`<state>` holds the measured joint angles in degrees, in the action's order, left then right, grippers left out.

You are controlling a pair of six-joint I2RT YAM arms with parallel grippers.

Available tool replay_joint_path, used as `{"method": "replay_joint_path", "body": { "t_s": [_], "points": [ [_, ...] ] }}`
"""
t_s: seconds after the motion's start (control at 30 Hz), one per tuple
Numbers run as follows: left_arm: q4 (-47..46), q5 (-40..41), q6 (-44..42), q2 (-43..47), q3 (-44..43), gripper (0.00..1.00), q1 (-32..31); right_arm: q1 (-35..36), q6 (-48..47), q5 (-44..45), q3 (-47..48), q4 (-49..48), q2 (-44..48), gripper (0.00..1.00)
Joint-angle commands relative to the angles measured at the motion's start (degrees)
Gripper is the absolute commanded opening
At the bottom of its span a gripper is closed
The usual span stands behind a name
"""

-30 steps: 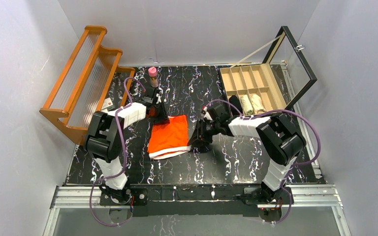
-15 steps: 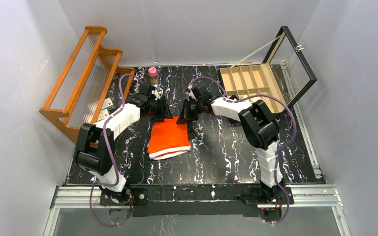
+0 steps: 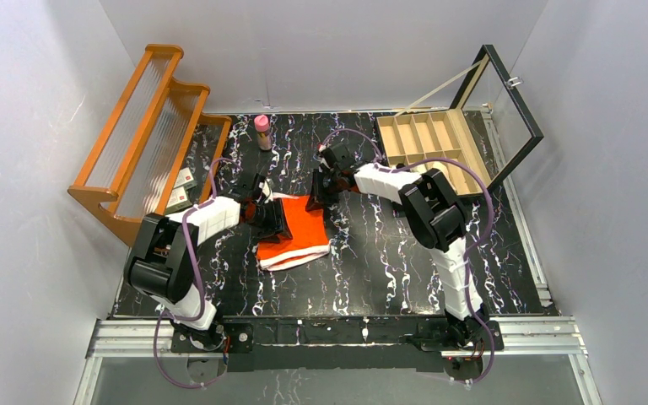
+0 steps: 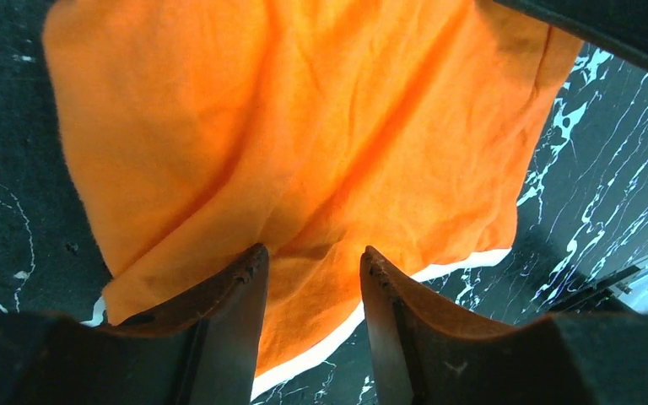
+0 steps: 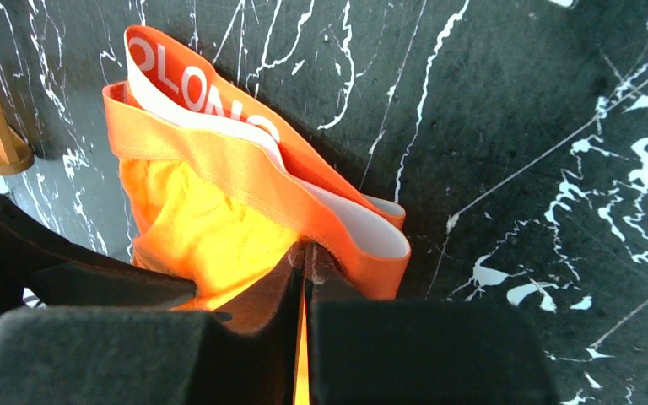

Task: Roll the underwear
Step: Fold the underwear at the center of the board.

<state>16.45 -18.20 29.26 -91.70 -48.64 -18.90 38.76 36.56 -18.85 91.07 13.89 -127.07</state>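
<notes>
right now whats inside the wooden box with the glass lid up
The wooden box shows bare wood in its far compartments, with nothing in them. Its near-left compartments are covered by the right arm, so what they hold cannot be seen.

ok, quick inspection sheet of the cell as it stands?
Surface: black table with white veining, nothing seen.
Job's things: bright orange cloth underwear with white trim, mid-table between both hands.
Clutter: small pink-capped bottle; white cards near the left edge.
Hands: left hand fingers apart on the cloth, grip unclear; right hand shut on the orange waistband.
Cables: purple cables along both arms, no snag seen.
Surroundings: orange wooden rack left; open wooden compartment box right; white walls.
</notes>
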Motion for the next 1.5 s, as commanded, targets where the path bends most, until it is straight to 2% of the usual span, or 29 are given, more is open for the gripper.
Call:
{"method": "replay_joint_path", "body": {
  "t_s": [0.0, 0.1, 0.27, 0.4, 0.5, 0.57, 0.63, 0.8, 0.93, 1.1, 1.23, 1.47],
  "points": [
    [1.4, 5.2, 0.1, -2.0, 2.6, 0.44, -0.9, -1.1, -2.8, -2.8, -0.9, 3.6, 3.5, 0.15],
    [0.6, 1.7, 0.0, -0.7, 1.2, 0.47, -1.8, -1.2, -2.3, -6.1, -1.9, 2.1, 7.1, 0.25],
    [0.5, 0.9, 2.6, 0.2, -0.7, 0.48, -7.3, -1.6, -0.6, -2.4, -9.2, 0.3, 15.3, 0.53],
    [-2.7, 3.8, 8.3, 1.1, 0.5, 0.48, -13.3, -4.7, 2.1, -0.4, -19.5, -0.6, 22.0, 0.62],
    [-5.8, 5.4, 12.7, 2.2, 1.7, 0.48, -15.9, -9.1, 4.1, -2.4, -29.8, -5.8, 28.4, 0.70],
    [-6.6, 6.2, 13.8, 3.1, 1.8, 0.49, -16.6, -11.1, 3.7, -7.1, -35.6, -10.5, 31.6, 0.69],
    [-6.2, 8.0, 14.2, 4.9, 1.6, 0.51, -16.7, -11.9, 1.6, -12.1, -37.2, -9.9, 32.2, 0.68],
    [-0.8, 15.2, 12.9, 9.7, -1.8, 0.60, -16.4, -11.8, -2.3, -13.5, -36.2, -6.1, 29.9, 0.65],
    [2.1, 13.8, 9.4, 9.2, -7.1, 0.67, -13.9, -11.7, -3.6, -13.4, -35.0, -4.5, 28.1, 0.64],
    [2.6, 6.4, 7.1, 2.0, -15.1, 0.71, -8.1, -11.3, -3.9, -11.6, -34.5, -3.1, 25.6, 0.60],
    [4.4, 2.0, 6.5, -6.4, -23.4, 0.72, -7.1, -10.5, -3.7, -11.3, -35.5, -3.7, 24.5, 0.59],
    [10.4, 4.2, 7.4, -18.9, -35.1, 0.72, -8.3, -9.6, -2.6, -11.5, -37.9, -6.1, 23.4, 0.51]
  ]
}}
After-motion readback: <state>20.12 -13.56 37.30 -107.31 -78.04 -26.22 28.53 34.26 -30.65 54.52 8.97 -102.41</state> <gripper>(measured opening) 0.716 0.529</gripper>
